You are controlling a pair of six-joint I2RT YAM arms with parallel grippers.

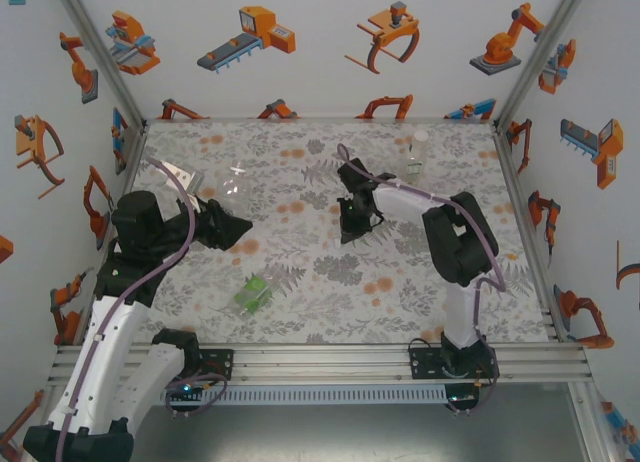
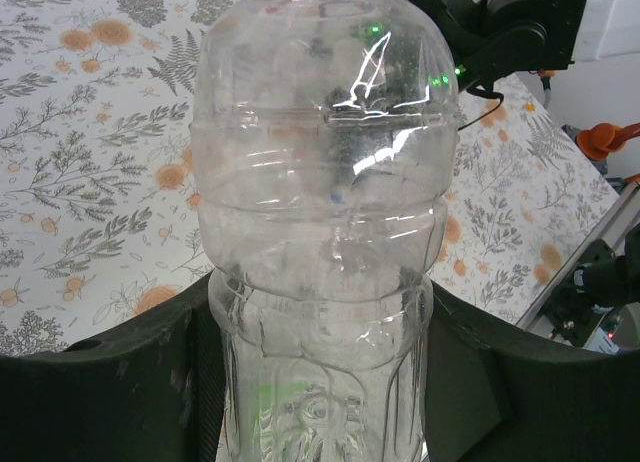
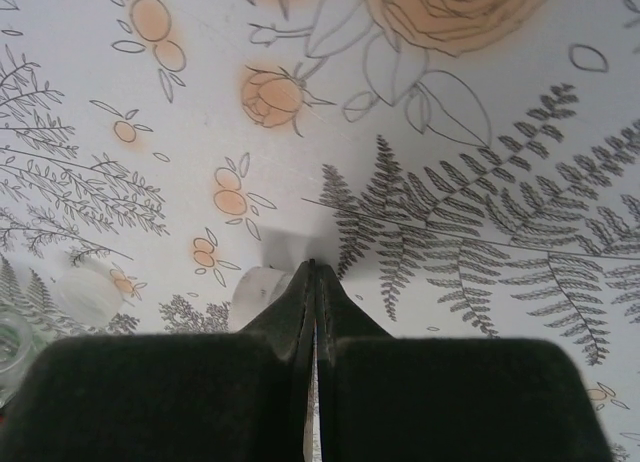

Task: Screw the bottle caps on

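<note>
A: What colours mark the surface [image 1: 400, 302]?
B: White, printed with grey ferns and orange flowers.
A: And the rest?
B: A translucent green bottle [image 1: 253, 294], a clear bottle [image 2: 320, 182] with white glints, a white cap [image 3: 262, 284]; left pincer [image 2: 320, 382] and right pincer [image 3: 312, 282] both black

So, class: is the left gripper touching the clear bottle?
Touching. The left wrist view shows the clear bottle wedged between the fingers of the left gripper, both pressed against its sides.
</note>
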